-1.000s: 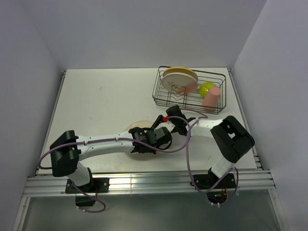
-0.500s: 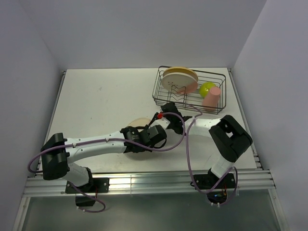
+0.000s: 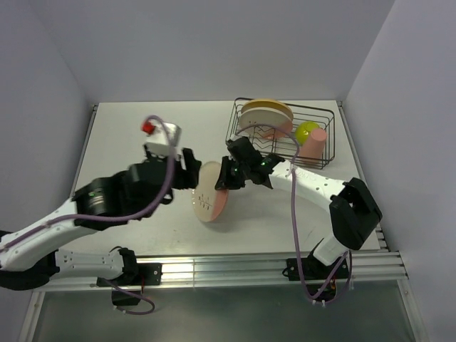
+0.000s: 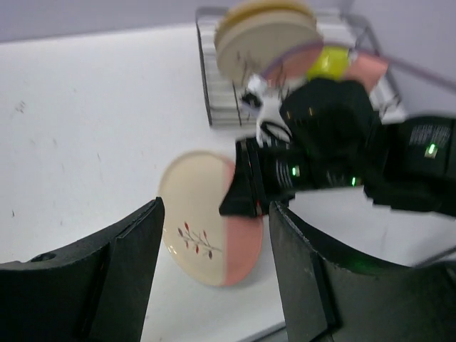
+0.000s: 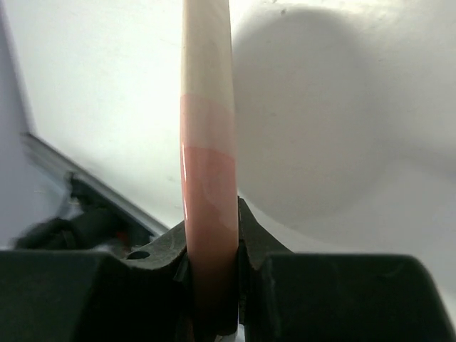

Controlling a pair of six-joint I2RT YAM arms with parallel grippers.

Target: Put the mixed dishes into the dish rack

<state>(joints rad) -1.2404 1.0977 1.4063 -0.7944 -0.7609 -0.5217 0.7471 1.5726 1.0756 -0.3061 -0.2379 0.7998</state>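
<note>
A cream plate with a pink segment and a dark sprig (image 3: 210,196) (image 4: 199,228) stands tilted on edge above the table. My right gripper (image 3: 228,174) (image 5: 210,221) is shut on its pink rim (image 5: 206,107), seen edge-on between the pads. To the plate's left my left gripper (image 3: 187,169) (image 4: 214,214) hovers open with nothing in it. The black wire dish rack (image 3: 239,146) (image 4: 214,100) at the back right holds two upright plates (image 3: 263,114) (image 4: 263,35), a lime-green bowl (image 3: 307,130) (image 4: 329,63) and a pink cup (image 3: 313,144) (image 4: 367,68).
The white table (image 3: 142,142) is walled on the left, back and right. An aluminium rail (image 3: 214,267) runs along the near edge. Purple cables (image 3: 293,214) loop off both arms.
My left gripper opened and drew back up to the left. My right gripper closed on the plate's rim and raised it onto its edge.
</note>
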